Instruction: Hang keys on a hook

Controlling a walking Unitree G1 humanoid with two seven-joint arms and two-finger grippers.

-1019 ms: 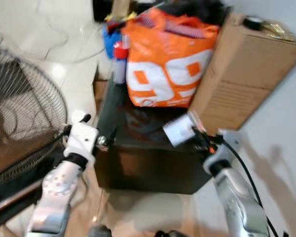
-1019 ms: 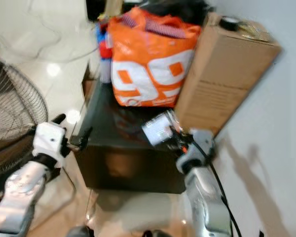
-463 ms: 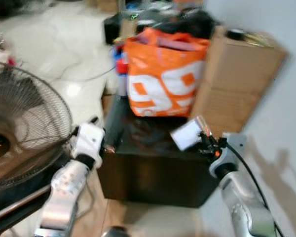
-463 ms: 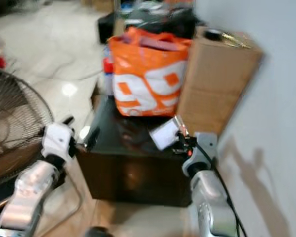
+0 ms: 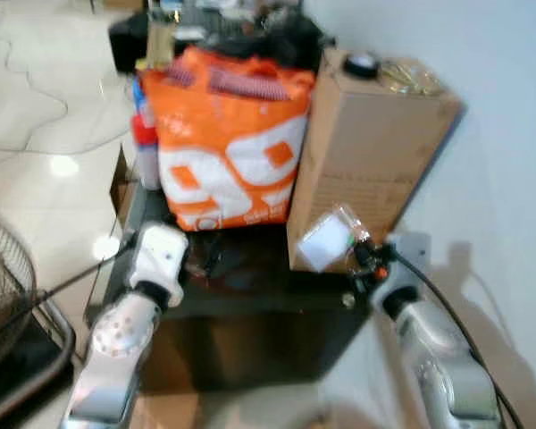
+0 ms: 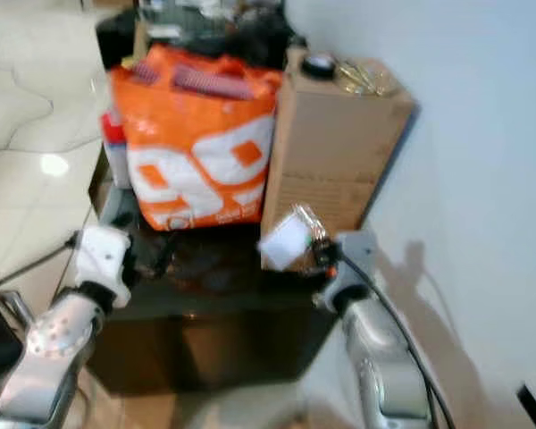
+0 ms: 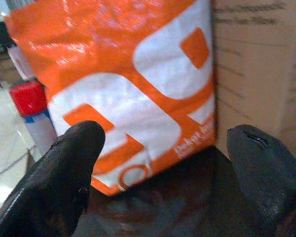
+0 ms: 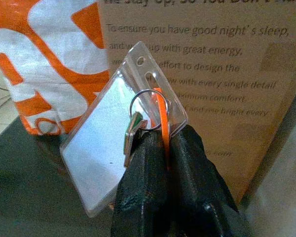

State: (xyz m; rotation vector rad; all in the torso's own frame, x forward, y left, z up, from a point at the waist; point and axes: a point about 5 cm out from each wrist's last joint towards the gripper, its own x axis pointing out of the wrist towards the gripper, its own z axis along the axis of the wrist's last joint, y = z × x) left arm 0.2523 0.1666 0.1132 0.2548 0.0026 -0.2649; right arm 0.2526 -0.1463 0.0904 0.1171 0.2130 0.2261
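We see the right arm bent up from the lower right, its wrist raised toward the cardboard box (image 5: 366,147). The right pincer (image 8: 162,143) is clamped on the keys (image 8: 138,129): a metal ring with a key, an orange strap and a clear plastic badge holder (image 5: 326,239) fanned out above the black fingers (image 8: 140,182). The keys are held just in front of the box's printed face, over the right edge of the dark worktop (image 5: 250,277).

The left arm reaches up from the lower left, wrist level with the worktop's near edge. The left pincer (image 7: 163,163) stands wide apart and grips nothing; it faces the orange-and-white bag (image 5: 228,134), which sits on the worktop beside the box, touching it. A red-capped bottle (image 7: 32,111) stands at the bag's left
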